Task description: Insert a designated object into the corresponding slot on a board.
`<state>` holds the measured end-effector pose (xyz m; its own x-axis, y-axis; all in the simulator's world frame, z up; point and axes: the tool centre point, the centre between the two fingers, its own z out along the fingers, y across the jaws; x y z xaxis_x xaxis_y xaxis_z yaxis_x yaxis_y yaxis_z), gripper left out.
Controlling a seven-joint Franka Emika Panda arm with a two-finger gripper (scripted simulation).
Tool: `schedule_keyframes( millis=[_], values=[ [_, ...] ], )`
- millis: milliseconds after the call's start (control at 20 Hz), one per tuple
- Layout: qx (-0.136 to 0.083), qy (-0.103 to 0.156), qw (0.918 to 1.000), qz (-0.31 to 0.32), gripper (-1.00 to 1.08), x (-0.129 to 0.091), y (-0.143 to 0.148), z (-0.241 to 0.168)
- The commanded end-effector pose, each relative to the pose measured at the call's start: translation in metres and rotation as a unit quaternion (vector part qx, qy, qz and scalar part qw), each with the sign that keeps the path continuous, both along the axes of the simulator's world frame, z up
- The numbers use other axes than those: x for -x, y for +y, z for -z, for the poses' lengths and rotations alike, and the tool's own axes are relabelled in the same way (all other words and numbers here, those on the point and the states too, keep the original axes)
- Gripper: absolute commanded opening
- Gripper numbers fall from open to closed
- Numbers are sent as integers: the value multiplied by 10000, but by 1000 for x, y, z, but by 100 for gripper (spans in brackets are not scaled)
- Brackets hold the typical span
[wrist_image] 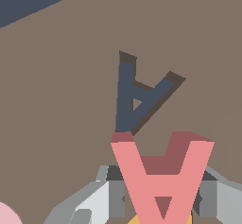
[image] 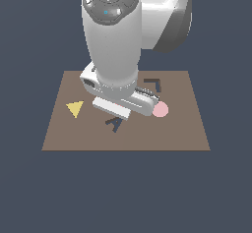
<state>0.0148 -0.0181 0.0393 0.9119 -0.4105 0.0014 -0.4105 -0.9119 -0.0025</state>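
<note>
The red-pink A-shaped piece (wrist_image: 160, 180) sits between my gripper's (wrist_image: 160, 197) two grey fingers (wrist_image: 116, 192), which are shut on its sides. It hangs close to the camera, above the brown board (wrist_image: 56, 100). The dark A-shaped slot (wrist_image: 130, 98) lies on the board just beyond the piece, apart from it and turned at an angle to it. In the exterior view the slot (image: 114, 124) shows just in front of the gripper hand (image: 120, 106). The piece itself is hidden there by the arm.
A pale pink disc (image: 160, 110) lies beside the hand on the exterior view's right, and its edge shows in the wrist view (wrist_image: 4, 216). A yellow triangle (image: 75, 109) lies at the left. A dark L-shaped mark (image: 154, 83) sits further back. An orange sliver (wrist_image: 134, 219) shows under the held piece.
</note>
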Motion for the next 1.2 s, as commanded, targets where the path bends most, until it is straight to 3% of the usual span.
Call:
schedule_keyframes(
  millis=[0,600,1150],
  values=[
    [0,0,9991,414,-100,-10,0,0],
    [-3,3,9850,1723,-100,-40,-8,-1],
    [-3,5,9784,2069,-100,-48,-12,-1]
  ],
)
